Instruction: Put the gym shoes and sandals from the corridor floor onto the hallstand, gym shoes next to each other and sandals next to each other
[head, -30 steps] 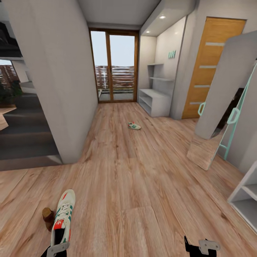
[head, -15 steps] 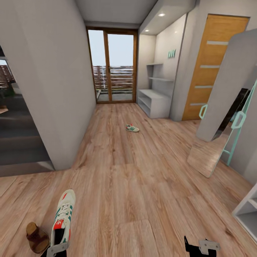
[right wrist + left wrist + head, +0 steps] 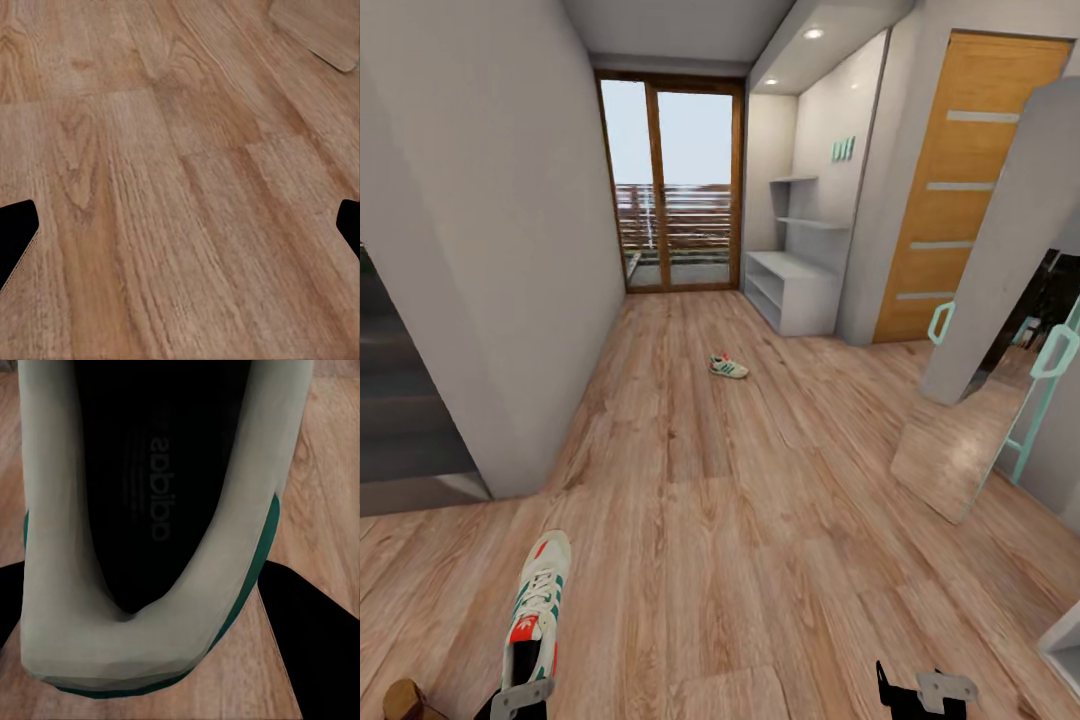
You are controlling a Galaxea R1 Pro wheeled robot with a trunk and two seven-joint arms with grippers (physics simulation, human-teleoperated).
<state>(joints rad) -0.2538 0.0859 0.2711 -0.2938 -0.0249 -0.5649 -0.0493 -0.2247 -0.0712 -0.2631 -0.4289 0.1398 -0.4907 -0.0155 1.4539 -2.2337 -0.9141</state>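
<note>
on floor: one gym shoe (image 3: 728, 367); another (image 3: 536, 610) in left hand (image 3: 520, 698).

View moved forward; sandal (image 3: 402, 699) now at lower-left corner.

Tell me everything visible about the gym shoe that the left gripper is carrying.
The gym shoe is a cream-white low sneaker with green side stripes, white laces and red-orange accents on the tongue. The left gripper clamps its heel end, the toe pointing away from the robot, above the wood floor. The left wrist view looks into its dark opening, rimmed by a pale collar with green trim.
</note>
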